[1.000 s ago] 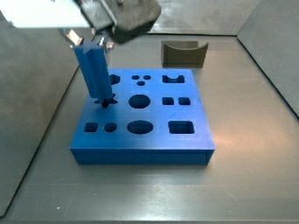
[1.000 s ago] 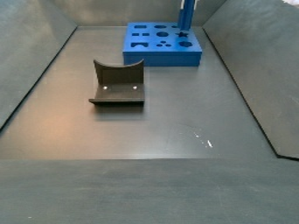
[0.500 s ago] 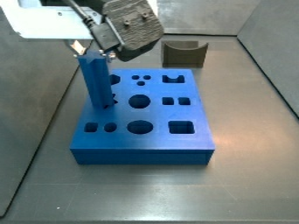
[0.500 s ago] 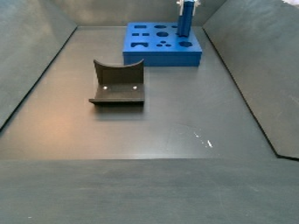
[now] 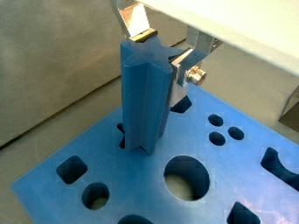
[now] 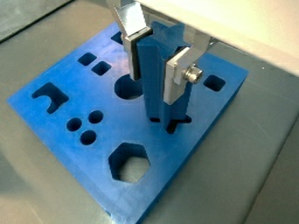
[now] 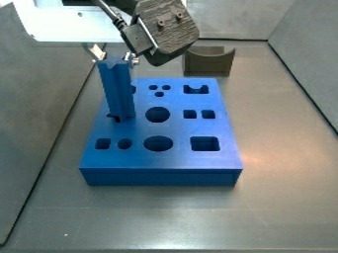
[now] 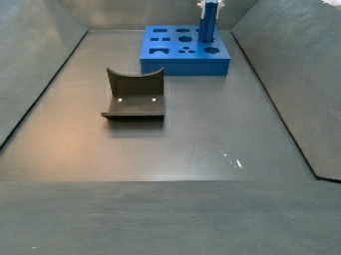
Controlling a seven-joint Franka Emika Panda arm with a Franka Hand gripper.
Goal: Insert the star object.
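The star object (image 7: 117,91) is a tall blue ridged peg. It stands upright with its lower end over the star-shaped hole, off to one side, near the left edge of the flat blue block (image 7: 158,176). My gripper (image 7: 115,57) is above the block, its silver fingers shut on the peg's upper part. In both wrist views the peg (image 5: 146,96) (image 6: 158,79) sits between the gripper's (image 5: 160,59) (image 6: 155,77) two plates, pads against its sides. The peg's foot meets the block (image 6: 105,105) at the star hole. A side view shows the peg (image 8: 209,25) at the far block (image 8: 180,65).
The block (image 5: 128,179) has several other shaped holes: round, square, hexagonal and arched. The dark fixture (image 7: 208,59) stands behind the block; in a side view it (image 8: 134,95) sits mid-floor. Grey walls enclose the floor.
The peg was tilted with its tip at the star hole; it now stands upright and sits lower, its foot at the block's top. The gripper moved with it, still closed on its top.
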